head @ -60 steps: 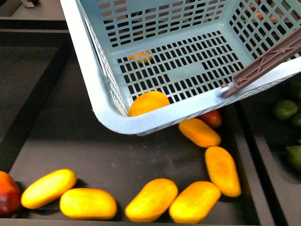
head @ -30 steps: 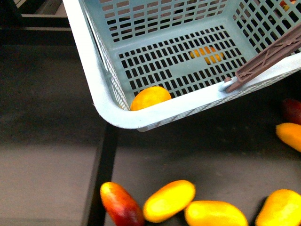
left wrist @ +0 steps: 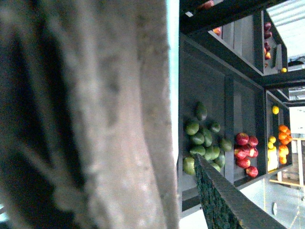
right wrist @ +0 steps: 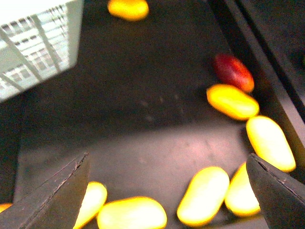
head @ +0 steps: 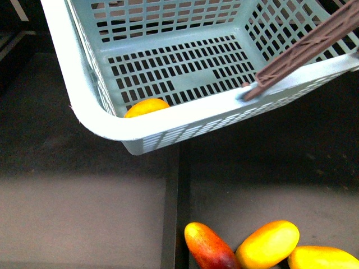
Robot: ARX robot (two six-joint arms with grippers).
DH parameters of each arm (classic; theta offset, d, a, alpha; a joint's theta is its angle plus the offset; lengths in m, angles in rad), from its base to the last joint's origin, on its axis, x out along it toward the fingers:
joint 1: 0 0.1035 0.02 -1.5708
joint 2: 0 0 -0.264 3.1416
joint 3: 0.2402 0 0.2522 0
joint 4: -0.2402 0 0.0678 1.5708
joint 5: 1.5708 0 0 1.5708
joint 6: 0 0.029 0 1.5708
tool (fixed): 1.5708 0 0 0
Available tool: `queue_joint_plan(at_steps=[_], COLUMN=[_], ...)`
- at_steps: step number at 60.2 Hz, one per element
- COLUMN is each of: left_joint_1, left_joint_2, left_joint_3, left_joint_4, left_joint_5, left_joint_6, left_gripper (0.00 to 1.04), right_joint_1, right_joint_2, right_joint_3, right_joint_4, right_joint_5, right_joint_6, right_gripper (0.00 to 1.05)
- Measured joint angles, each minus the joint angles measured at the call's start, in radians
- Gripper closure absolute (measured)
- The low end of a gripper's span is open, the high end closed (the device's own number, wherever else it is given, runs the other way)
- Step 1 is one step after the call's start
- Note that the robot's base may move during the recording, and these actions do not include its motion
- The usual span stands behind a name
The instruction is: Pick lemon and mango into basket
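Only one lemon (head: 145,106) lies in the single basket (head: 76,78).

Front view is aimed steeply down, close on basket (head: 106,126) corner and tray (head: 252,185); right wrist view is pointed down between jaws of right gripper (right wrist: 166,164), same tray and basket shared beyond them; left wrist view is mostly blocked close-up, far shelves (left wrist: 214,86) glimpsed
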Motion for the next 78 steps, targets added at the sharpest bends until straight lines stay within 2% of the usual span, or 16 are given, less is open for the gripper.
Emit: queue_joint_plan(at_steps=[7, 14, 21, 25, 33, 39, 42, 48, 59, 78], left_joint_1=[-0.008, -0.01, -0.01, -0.01, -0.008, -0.007, -0.006, -0.007, -0.007, -0.008], left_joint_2=[0.0, 0.0, 0.0, 0.0, 0.0, 0.0, 0.0, 0.0, 0.0, 0.0], left_joint_3=[0.0, 0.0, 0.0, 0.0, 0.0, 0.0, 0.0, 0.0, 0.0, 0.0], left_joint_4=[0.0, 0.0, 0.0, 0.0, 0.0, 0.0, 0.0, 0.0, 0.0, 0.0], left_joint_5=[0.008, 0.011, 0.013, 0.01, 0.004, -0.004, -0.004, 0.001, 0.007, 0.006], left_joint_6=[-0.003, -0.002, -0.002, -0.002, -0.002, -0.002, -0.002, -0.002, -0.001, -0.002], left_gripper=[0.77, 0.77, 0.78, 0.78, 0.78, 0.78, 0.78, 0.78, 0.78, 0.78], right_joint_1=[-0.063, -0.162, -0.275, -0.329, -0.431, -0.47, -0.476, -0.479, -0.476, -0.483], right_joint_2=[0.265, 0.514, 0.782, 0.904, 1.12, 1.241, 1.275, 1.357, 1.489, 1.679], right_joint_3=[0.071, 0.159, 0.276, 0.338, 0.484, 0.578, 0.608, 0.667, 0.783, 1.026], right_joint_4=[0.19, 0.347, 0.476, 0.52, 0.5, 0.506, 0.503, 0.496, 0.323, 0.195], right_joint_5=[-0.038, -0.132, -0.236, -0.231, -0.235, -0.257, -0.263, -0.26, -0.29, -0.243], right_joint_6=[-0.011, -0.071, -0.214, -0.294, -0.366, -0.472, -0.523, -0.726, -1.015, -1.159], right_gripper=[0.09, 0.09, 0.09, 0.09, 0.09, 0.09, 0.09, 0.09, 0.09, 0.09])
